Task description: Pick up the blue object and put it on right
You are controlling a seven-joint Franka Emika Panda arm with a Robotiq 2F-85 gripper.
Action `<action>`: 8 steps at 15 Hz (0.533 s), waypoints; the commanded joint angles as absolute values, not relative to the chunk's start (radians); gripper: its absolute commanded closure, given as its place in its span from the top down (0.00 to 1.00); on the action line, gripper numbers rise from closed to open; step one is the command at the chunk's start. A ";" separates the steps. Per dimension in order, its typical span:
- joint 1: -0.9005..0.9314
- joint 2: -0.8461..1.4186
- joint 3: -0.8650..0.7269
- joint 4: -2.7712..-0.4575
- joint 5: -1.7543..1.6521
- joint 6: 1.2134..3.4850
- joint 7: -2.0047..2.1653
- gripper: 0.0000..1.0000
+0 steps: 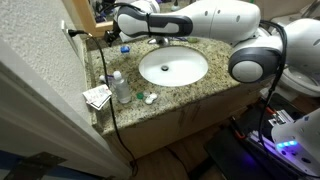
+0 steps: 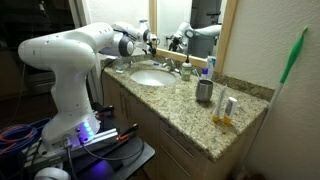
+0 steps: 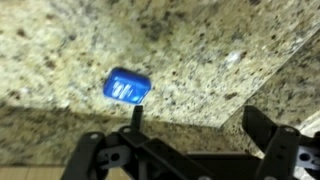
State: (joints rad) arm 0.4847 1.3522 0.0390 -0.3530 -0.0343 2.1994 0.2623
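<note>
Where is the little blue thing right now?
In the wrist view the blue object lies on the speckled granite counter, left of the picture's middle, just beyond the open gripper and not held.

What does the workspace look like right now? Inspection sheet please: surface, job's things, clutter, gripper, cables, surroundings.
Surface: speckled granite countertop with white oval sink.
Job's things: small blue rounded piece lying flat on the granite, not gripped.
Clutter: clear plastic bottle, flat white printed item, small green-and-white round pieces, metal cup.
Gripper: black two-finger gripper, jaws apart, nothing between them.
Cables: black cable running down over the counter's edge.
Surroundings: wood-framed mirror behind the counter.
</note>
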 commanded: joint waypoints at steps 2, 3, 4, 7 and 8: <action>0.522 1.297 -0.102 -0.364 -0.164 2.134 0.354 1.00; 0.504 1.311 -0.055 -0.355 -0.126 2.176 0.321 1.00; 0.507 1.310 -0.062 -0.354 -0.130 2.174 0.328 1.00; 0.488 1.325 -0.026 -0.357 -0.097 2.193 0.303 1.00; 0.475 1.337 -0.020 -0.356 -0.085 2.215 0.313 1.00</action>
